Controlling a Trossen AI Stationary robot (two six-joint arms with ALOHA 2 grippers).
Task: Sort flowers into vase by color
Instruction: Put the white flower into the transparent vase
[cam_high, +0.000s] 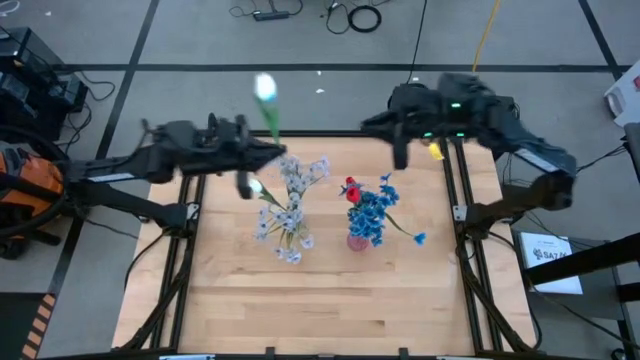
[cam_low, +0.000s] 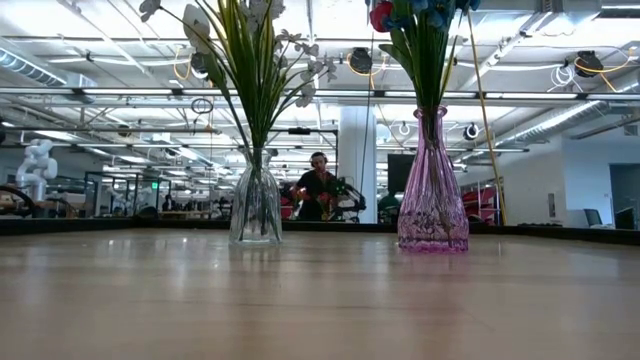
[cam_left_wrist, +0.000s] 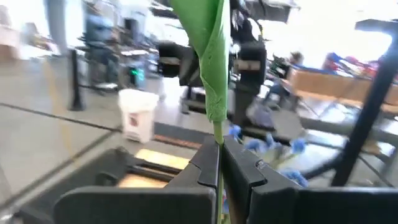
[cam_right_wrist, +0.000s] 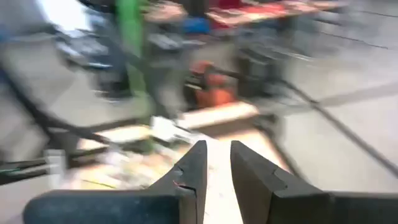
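Observation:
My left gripper (cam_high: 277, 150) is shut on a white tulip: its blurred white bud (cam_high: 265, 89) shows beyond the table's far edge, with the green stem (cam_high: 272, 122) running back to the fingers. A clear vase (cam_low: 256, 208) holds pale lavender-white sprays (cam_high: 291, 210) and a white bud (cam_high: 256, 187). A pink vase (cam_low: 432, 198) to its right holds blue clusters (cam_high: 373, 215) and a red tulip (cam_high: 351, 190). Both stand upright on the table. My right gripper (cam_right_wrist: 217, 163) hovers open over the table's far right part, holding nothing. My left gripper pinches the tulip's thin green stem (cam_left_wrist: 219, 138) between its two fingers (cam_left_wrist: 208, 163), just below a long green leaf (cam_left_wrist: 208, 56). The fingers lie across the stem. The flower is lifted clear of table and vases, its leaf and bud rising past the fingers.
The wooden table top (cam_high: 320, 300) is bare in front of the two vases. Black frame rails (cam_high: 470, 270) run along the table's left and right sides. A person (cam_low: 318, 188) stands far behind the table in the low view.

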